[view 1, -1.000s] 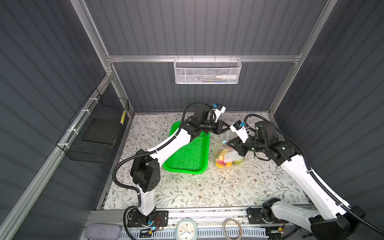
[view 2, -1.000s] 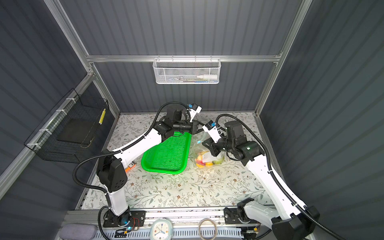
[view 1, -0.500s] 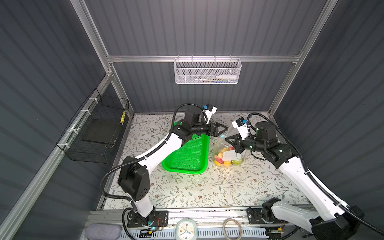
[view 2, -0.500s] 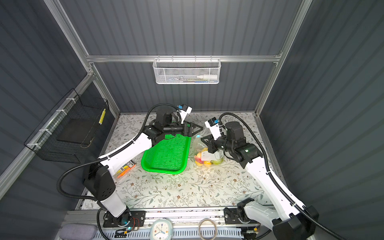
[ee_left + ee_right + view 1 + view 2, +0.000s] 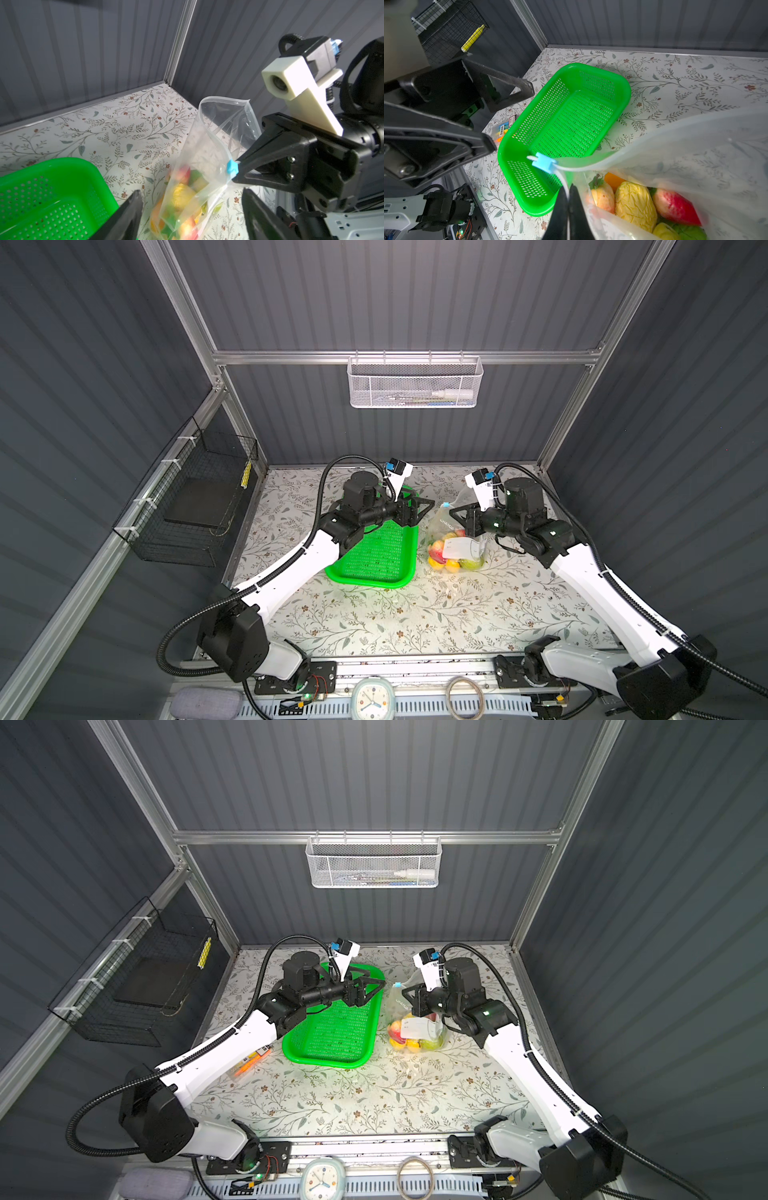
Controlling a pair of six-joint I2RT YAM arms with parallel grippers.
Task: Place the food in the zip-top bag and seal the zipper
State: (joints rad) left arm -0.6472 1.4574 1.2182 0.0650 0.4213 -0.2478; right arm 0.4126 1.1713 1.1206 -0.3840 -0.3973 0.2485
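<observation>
The zip-top bag stands on the table just right of the green basket, with the food piled in its bottom. Its light-blue zipper slider sits at the corner nearest the basket, and the mouth gapes behind it. My right gripper is shut on the bag's edge just below the slider. My left gripper is open over the basket's far right corner. It points at the bag and holds nothing.
The green perforated basket holds nothing. A small packet with orange pieces lies on the table left of it, under my left arm. A black wire basket hangs on the left wall and a white mesh basket on the back wall.
My left gripper was shut at the bag's top a second ago. It has opened and drawn back left over the basket. The right gripper keeps its hold on the bag.
</observation>
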